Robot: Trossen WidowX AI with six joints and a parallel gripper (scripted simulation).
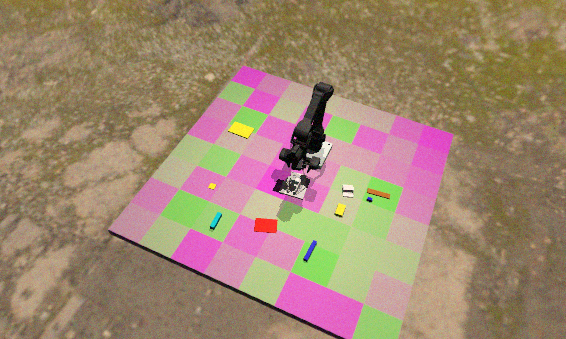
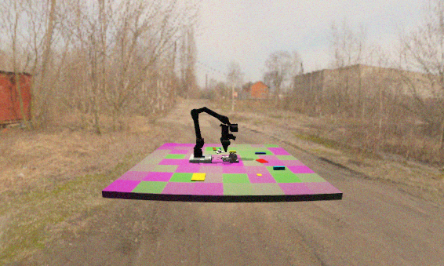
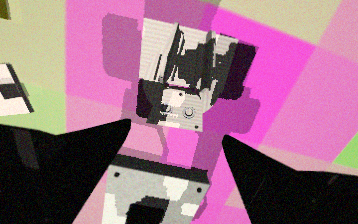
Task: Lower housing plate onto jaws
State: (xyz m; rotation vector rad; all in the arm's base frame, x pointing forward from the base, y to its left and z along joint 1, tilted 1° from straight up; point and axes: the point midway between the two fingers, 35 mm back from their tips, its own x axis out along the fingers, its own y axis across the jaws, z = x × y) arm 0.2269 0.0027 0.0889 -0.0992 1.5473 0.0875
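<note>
A pale ribbed base plate lies on the mat in front of the robot's base. The jaw assembly stands on it, with two long upright parts side by side. Two round pin heads show at its near end in the wrist view, the clearer one a ringed pin head. Deep shadow hides which surface is the housing plate, and I cannot tell whether it sits level. My gripper is wide open and empty, above the assembly's near end towards the base, apart from it.
The robot's base plate lies close behind the assembly. A white bracket and a yellow block lie to the right in the top view. A red plate and a blue bar lie in front.
</note>
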